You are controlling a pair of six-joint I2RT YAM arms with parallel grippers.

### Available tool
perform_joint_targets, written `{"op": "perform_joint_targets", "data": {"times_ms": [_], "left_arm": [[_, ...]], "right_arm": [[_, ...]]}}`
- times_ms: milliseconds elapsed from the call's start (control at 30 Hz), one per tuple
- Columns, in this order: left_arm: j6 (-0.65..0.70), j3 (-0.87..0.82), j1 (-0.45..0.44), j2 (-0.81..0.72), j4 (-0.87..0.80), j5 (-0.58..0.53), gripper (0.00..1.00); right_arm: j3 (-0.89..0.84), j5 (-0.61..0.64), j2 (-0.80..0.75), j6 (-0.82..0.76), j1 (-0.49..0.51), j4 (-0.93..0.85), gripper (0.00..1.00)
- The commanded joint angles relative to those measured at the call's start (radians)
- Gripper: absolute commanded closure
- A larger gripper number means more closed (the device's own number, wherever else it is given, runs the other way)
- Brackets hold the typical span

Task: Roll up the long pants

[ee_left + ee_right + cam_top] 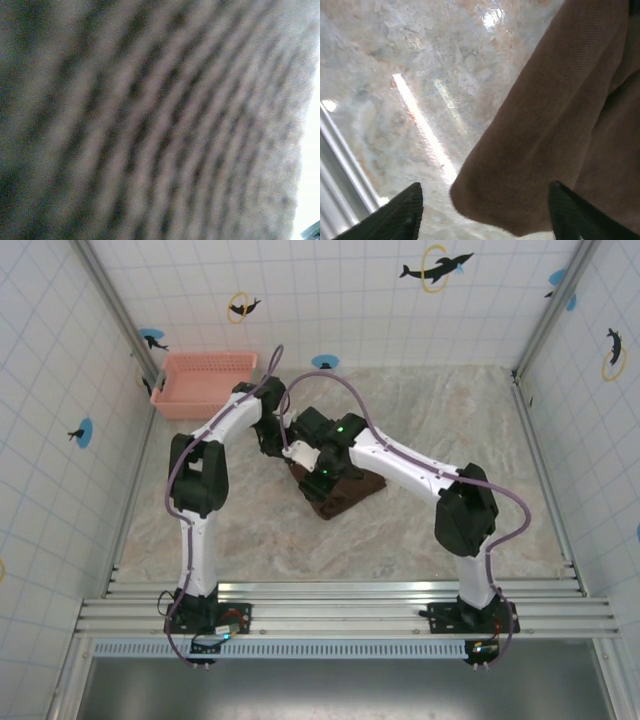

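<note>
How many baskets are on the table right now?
1. The pink basket stands at the far left corner of the table, apart from the long pants bundled mid-table. A second one hidden from view seems unlikely.

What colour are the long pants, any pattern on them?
Plain dark brown, unpatterned. The long pants show best in the right wrist view.

Close against the left wrist lens, the pants [150,120] blur into ribbed weave. The fingers [405,215] of the right gripper [485,187] are cut at the bottom edge; cloth between them runs off right.
</note>
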Motion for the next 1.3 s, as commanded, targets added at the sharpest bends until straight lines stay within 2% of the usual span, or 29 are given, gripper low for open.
{"op": "perform_joint_targets", "data": {"times_ms": [0,100,267,333,367,400,467,567,633,700,767,867,933,1033,1167,1267], "left_arm": [[0.031,0.015,-0.004,-0.026,-0.075,-0.001,1.00],[0.036,0.020,-0.004,-0.025,-0.084,0.002,1.00],[0.046,0.022,-0.004,-0.027,-0.096,0.007,1.00],[0.049,0.022,-0.004,-0.029,-0.103,0.008,1.00],[0.053,0.023,-0.002,-0.030,-0.107,0.014,1.00],[0.056,0.026,-0.004,-0.030,-0.113,0.014,1.00],[0.062,0.028,-0.002,-0.041,-0.117,0.017,1.00],[0.063,0.019,-0.001,-0.072,-0.103,0.015,0.73],[0.061,0.014,0.004,-0.092,-0.088,0.010,0.63],[0.057,0.016,0.010,-0.099,-0.080,0.013,0.55],[0.054,0.026,0.015,-0.103,-0.076,0.012,0.43],[0.048,0.045,0.021,-0.112,-0.060,-0.001,0.37],[0.036,0.056,0.023,-0.122,-0.035,-0.009,0.28],[0.024,0.086,0.024,-0.124,-0.016,-0.010,0.25],[0.016,0.111,0.022,-0.109,-0.005,-0.010,0.24],[-0.003,0.096,0.019,-0.102,0.034,0.011,0.19]], "right_arm": [[0.025,0.107,0.061,0.026,0.018,0.041,0.26],[0.010,0.121,0.083,0.035,0.028,0.096,0.26],[0.081,0.092,0.198,0.056,0.043,0.073,0.26],[0.086,0.120,0.225,0.070,0.048,0.071,0.28],[0.085,0.113,0.233,0.075,0.043,0.071,0.32],[0.080,0.119,0.235,0.087,0.037,0.073,0.41],[0.038,0.072,0.219,0.105,0.011,0.106,0.65],[-0.051,-0.006,0.168,0.135,-0.031,0.175,0.84],[-0.157,-0.098,0.106,0.176,-0.065,0.288,0.90],[-0.258,-0.176,0.052,0.239,-0.102,0.403,0.91],[-0.329,-0.287,0.019,0.284,-0.136,0.489,0.95],[-0.415,-0.378,-0.024,0.326,-0.172,0.591,0.98],[-0.491,-0.422,-0.069,0.370,-0.198,0.702,0.98],[-0.645,-0.524,-0.135,0.547,-0.267,0.992,0.99],[-0.840,-0.577,-0.194,0.834,-0.368,1.416,1.00],[-0.935,-0.573,-0.209,0.938,-0.418,1.557,1.00]]}}
